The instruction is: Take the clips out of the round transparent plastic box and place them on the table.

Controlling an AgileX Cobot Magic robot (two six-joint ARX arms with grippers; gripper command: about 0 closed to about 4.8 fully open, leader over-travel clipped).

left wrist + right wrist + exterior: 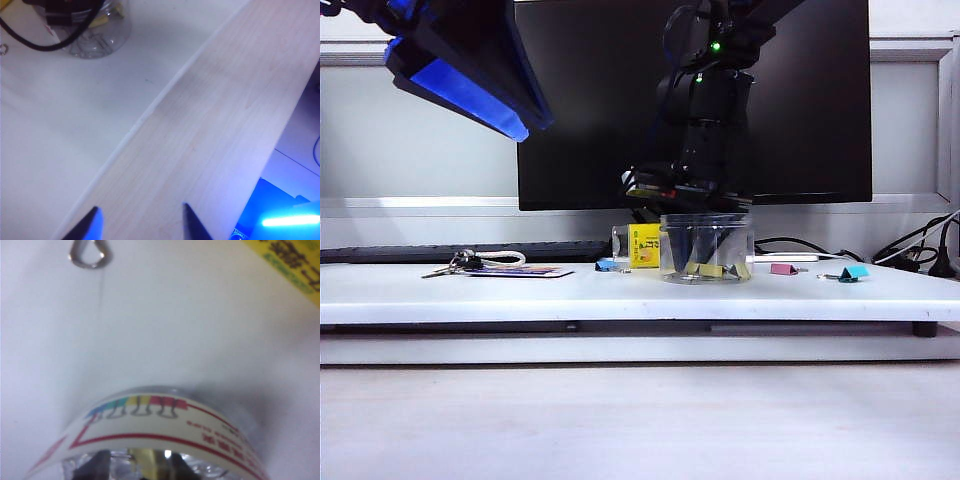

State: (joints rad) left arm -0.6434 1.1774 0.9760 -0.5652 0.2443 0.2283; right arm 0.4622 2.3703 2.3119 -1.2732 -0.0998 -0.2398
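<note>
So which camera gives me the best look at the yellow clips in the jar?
The exterior view: the yellow clips show through the jar wall, with the right gripper reaching in. The right wrist view shows mostly tabletop; the left wrist view only the jar's edge.

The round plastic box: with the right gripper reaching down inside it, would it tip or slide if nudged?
The round plastic box looks squat and wide, so tipping seems unlikely. It holds only a few clips, so it is probably light and might slide on the smooth table if the right gripper nudges its wall.

- The right gripper is lowered into the jar, fingers parted.
- The left gripper is held open, high and left of the jar.
</note>
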